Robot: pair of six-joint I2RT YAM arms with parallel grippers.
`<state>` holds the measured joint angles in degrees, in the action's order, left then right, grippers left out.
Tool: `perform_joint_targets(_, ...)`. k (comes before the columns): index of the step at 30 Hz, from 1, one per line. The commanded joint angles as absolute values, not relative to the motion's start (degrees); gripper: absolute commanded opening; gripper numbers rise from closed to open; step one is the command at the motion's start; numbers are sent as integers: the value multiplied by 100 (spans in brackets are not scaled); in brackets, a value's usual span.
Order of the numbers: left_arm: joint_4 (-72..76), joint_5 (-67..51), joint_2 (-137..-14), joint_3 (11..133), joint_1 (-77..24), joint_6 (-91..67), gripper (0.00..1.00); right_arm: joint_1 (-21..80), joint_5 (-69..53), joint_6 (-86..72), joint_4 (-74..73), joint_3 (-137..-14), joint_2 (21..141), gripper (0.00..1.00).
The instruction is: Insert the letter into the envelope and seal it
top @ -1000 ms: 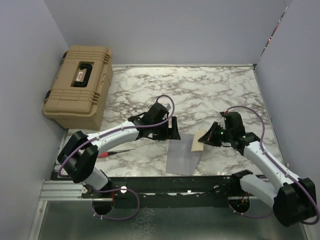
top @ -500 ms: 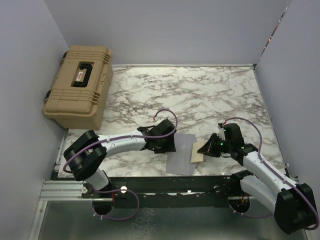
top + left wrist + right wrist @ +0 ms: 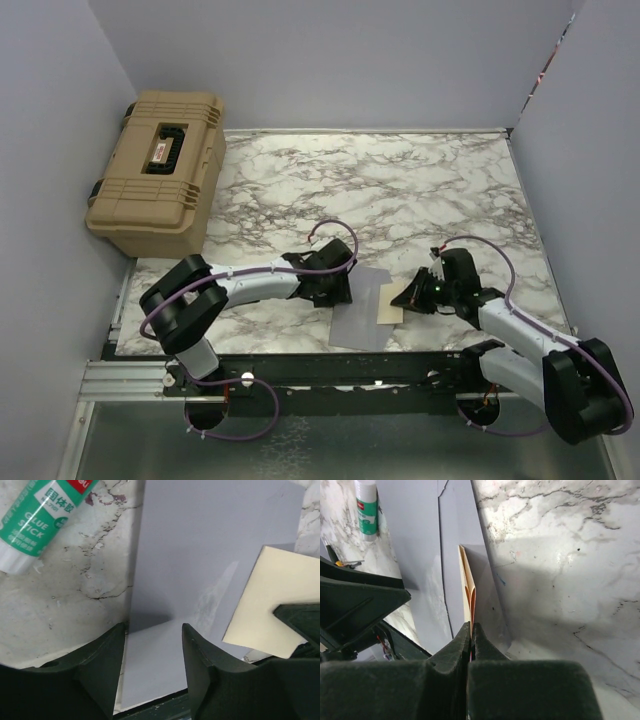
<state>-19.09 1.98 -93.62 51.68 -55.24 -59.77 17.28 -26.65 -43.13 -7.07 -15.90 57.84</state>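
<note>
- Your right gripper [image 3: 471, 626]: fingers pinched tight on the letter [image 3: 468, 592]. The right wrist view shows it edge-on and folded, its gripped end lost between the pads.
- Your left gripper [image 3: 152, 629]: fingers part-way apart, straddling the left edge of the envelope [image 3: 200, 545]. You cannot tell whether they touch it.
- The letter's free end overlaps the envelope's right side, at the middle of the near edge of the table [image 3: 400, 190].
- Glue stick [image 3: 35, 515]: cut off at the frame's edge in the left wrist view, and not made out from the top.
</note>
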Motion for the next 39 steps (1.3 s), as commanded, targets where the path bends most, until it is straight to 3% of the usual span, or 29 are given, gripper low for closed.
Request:
perform_joint_targets(1, -2075, 61, -9771, 5112, -5564, -5951, 49, 1907, -2496, -4262, -521, -1683, 6024, 1)
perform_joint_targets(21, -1260, -385, -9722, 5101, -5564, -6168, 45, 2557, -1904, -4765, 467, -2044, 6950, 1)
perform_joint_targets(35, -1274, -338, -10544, 6515, -4850, -5470, 48, 2542, -925, -4194, -116, -3184, 7462, 0)
perform_joint_targets(39, -1695, -308, -10821, 7126, -4642, -4999, 53, 2494, -805, -4032, -314, -3655, 7877, 0)
